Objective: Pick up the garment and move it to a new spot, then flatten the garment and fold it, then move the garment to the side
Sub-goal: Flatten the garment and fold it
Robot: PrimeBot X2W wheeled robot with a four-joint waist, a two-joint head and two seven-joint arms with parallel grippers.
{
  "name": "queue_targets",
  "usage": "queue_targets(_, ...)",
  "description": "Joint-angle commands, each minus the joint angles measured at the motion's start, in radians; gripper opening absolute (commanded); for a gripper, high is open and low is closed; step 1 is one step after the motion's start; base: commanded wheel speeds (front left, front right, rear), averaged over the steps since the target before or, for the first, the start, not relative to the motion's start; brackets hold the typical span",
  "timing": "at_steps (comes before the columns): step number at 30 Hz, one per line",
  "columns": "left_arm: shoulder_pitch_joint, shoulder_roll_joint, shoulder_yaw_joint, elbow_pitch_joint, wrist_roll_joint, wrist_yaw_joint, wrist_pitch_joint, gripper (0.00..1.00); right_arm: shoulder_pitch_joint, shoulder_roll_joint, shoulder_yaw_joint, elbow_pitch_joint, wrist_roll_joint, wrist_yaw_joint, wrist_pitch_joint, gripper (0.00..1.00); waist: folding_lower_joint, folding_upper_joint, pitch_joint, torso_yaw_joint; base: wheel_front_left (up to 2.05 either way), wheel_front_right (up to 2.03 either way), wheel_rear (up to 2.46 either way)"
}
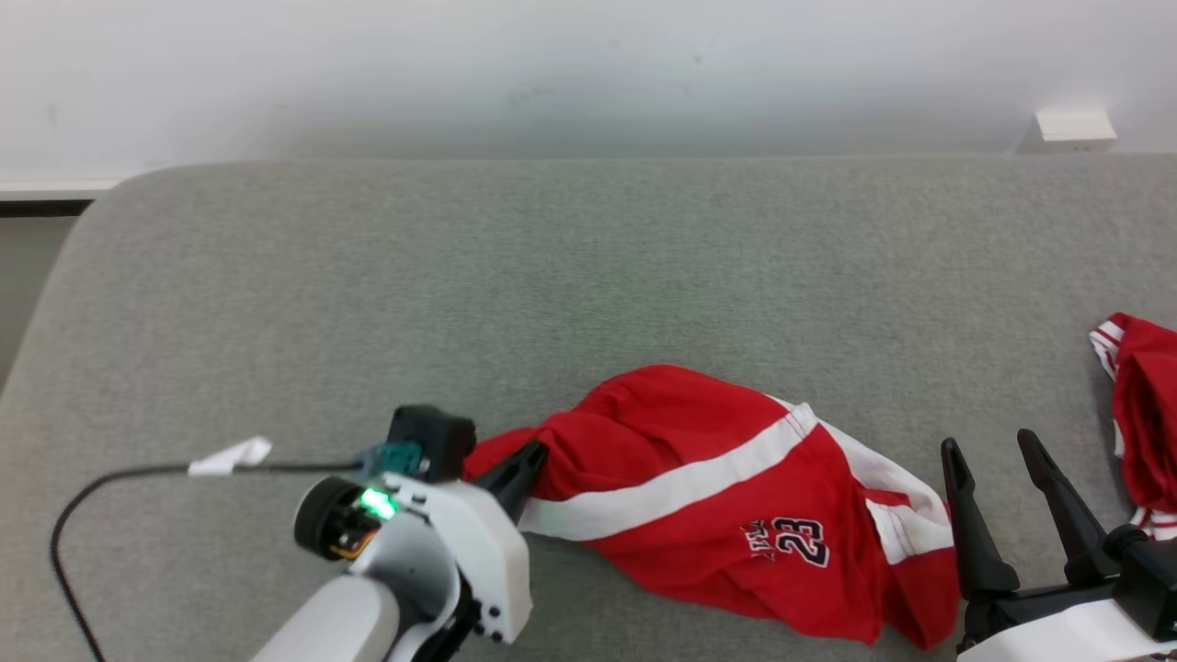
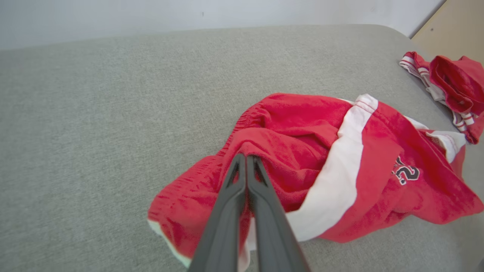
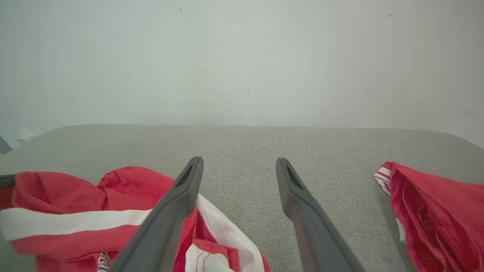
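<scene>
While your left claw (image 1: 526,462) is clamped on a raised fold of the red garment (image 1: 736,478), you look to be in the first step: the grip is made, but the lift and carry are not yet done. The rest of the cloth lies crumpled on the grey padded surface (image 1: 552,276), in its near half, between your two arms. Your right claw (image 1: 991,446) stands with its fingers wide apart and empty, just beside the garment's right end.

These are shorts. Their long axis runs left to right across the head view, dipping a little towards you on the right. The gathered waistband end is on the left, by the pinch, and the leg end is on the right. A white stripe runs along that length, and the number 23 sits near the right end, reading about upright from the head.

For the next move, I judge you should open the left claw and let go of the cloth, leaving it lying where it is. Keep clear of the second red garment (image 1: 1145,432) at the far right edge. Bringing the right claw onto the leg end would help you spread the shorts for flattening.
</scene>
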Motion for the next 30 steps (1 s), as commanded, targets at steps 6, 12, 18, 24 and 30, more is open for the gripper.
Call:
queue_targets(6,-0.104,-0.060,0.003,0.172,-0.060,-0.044,0.039,0.00,-0.018,0.000,0.004,0.007,0.009,-0.003,-0.006,1.00,0.0000,0.0000,0.032,-0.054,0.00,0.00,0.00)
queue_targets(12,-0.192,-0.111,0.015,0.338,-0.086,-0.078,-0.002,0.00,-0.023,0.000,0.003,0.016,0.021,-0.003,-0.017,1.00,0.0000,0.0000,0.049,-0.084,0.00,0.00,0.00)
queue_targets(18,-0.234,-0.139,0.014,0.430,-0.073,-0.106,-0.085,1.00,-0.024,0.000,0.000,0.025,0.023,-0.003,-0.021,1.00,0.0000,0.0000,0.054,-0.082,0.00,0.00,0.00)
queue_targets(24,-0.201,-0.142,0.024,0.407,-0.059,-0.109,-0.214,1.00,-0.024,0.000,0.001,0.020,0.014,-0.003,-0.022,1.00,0.0000,0.0000,0.037,-0.061,0.00,0.00,0.00)
queue_targets(30,-0.128,-0.111,0.062,0.281,-0.046,-0.071,-0.333,1.00,-0.013,0.000,-0.006,0.008,0.001,-0.003,-0.010,1.00,0.0000,0.0000,0.007,-0.023,0.00,0.00,0.00)
